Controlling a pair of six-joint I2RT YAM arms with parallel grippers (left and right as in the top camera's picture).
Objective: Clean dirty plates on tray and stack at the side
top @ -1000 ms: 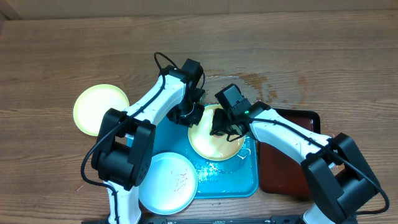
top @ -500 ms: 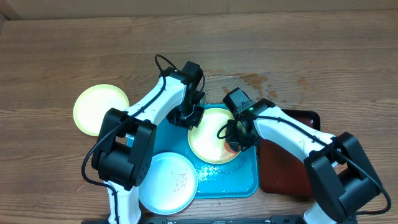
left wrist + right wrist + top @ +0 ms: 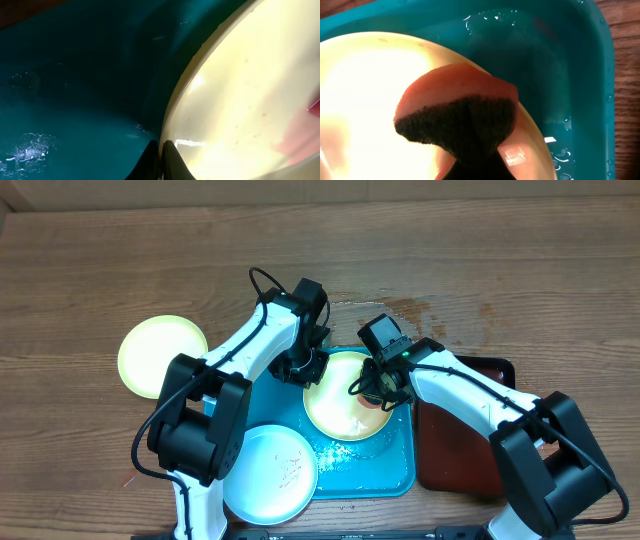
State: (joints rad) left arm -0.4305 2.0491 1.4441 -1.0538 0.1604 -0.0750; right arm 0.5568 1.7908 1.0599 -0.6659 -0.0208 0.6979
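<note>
We are mid-scrub, we judge: the yellow-rimmed plate (image 3: 335, 408) lies in the tray's (image 3: 395, 472) far half, our left gripper (image 3: 301, 368) pinching its rim, our right gripper (image 3: 379, 391) clamped on the sponge (image 3: 455, 107) pressed to it, so next calls for sweeping across its face.

Turquoise tray (image 3: 385, 470), pale yellow plate (image 3: 340, 408), orange sponge (image 3: 455, 90) with black upper side, brown wood-grain table (image 3: 100, 260).

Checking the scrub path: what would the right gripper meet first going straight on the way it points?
Likely the yellow-rimmed plate: the right gripper, shut on a sponge, points down onto it; depth is unclear.
</note>
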